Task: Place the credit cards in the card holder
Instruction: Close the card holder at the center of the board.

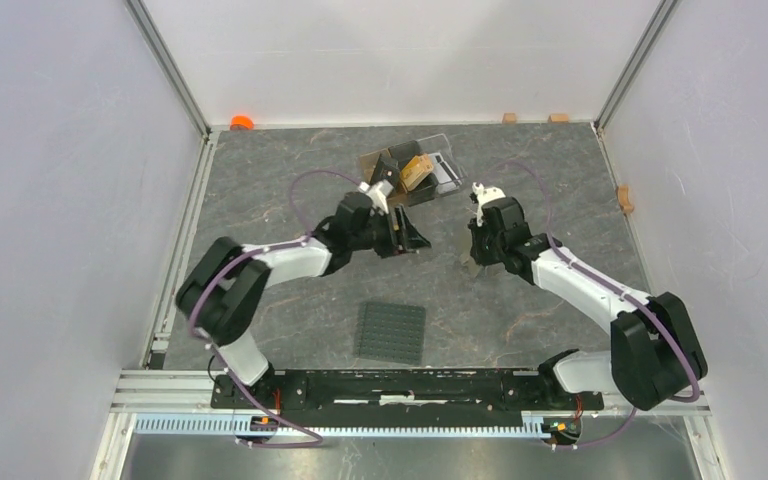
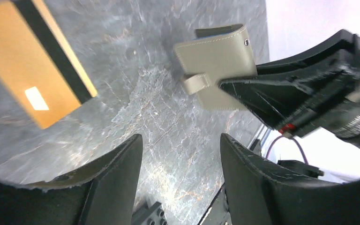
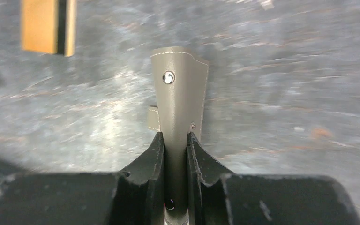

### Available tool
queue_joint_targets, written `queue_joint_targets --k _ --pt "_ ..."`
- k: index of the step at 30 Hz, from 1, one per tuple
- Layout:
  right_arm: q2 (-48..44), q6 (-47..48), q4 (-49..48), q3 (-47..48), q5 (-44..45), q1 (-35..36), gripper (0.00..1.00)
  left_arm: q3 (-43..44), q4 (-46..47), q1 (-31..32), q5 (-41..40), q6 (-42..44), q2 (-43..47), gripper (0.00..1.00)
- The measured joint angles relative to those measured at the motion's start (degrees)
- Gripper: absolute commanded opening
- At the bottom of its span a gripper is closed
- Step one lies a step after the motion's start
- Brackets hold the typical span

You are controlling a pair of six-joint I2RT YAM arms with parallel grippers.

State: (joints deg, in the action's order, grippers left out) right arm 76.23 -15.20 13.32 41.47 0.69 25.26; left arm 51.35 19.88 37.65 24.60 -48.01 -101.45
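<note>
Right gripper (image 3: 175, 140): clamped on upright card holder (image 3: 180, 93), just 3 o'clock of table (image 1: 500, 320) centre | left gripper (image 2: 182, 145): jaws apart, empty | gold-orange card (image 1: 418, 172): table centre | risk: narrow edge pinch may let holder swivel or drop.

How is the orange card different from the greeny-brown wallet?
The gold-orange card is bright with a black stripe, while the card holder is dull olive with a snap stud and a tab. The card holder is pinched in the right gripper. The gold-orange card is in no gripper and lies on the table. The gold-orange card is a single sheet, and the card holder is folded. Both are small, flat rectangles.
</note>
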Motion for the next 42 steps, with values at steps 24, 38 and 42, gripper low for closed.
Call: queue_joint_targets --k 24,38,42 --pt "17.4 -1.3 16.3 14.4 36.1 25.9 0.65 -14.1 -15.2 -6.8 -10.6 5.2 23.6 0.78" --pt "3.1 -0.3 14.9 14.5 21.6 19.1 0.68 -8.8 -13.2 -2.2 -7.6 5.3 16.0 0.77" --pt "0.5 1.2 12.2 10.2 16.6 11.1 0.64 -3.6 -12.2 2.2 -7.5 5.3 10.3 0.76"
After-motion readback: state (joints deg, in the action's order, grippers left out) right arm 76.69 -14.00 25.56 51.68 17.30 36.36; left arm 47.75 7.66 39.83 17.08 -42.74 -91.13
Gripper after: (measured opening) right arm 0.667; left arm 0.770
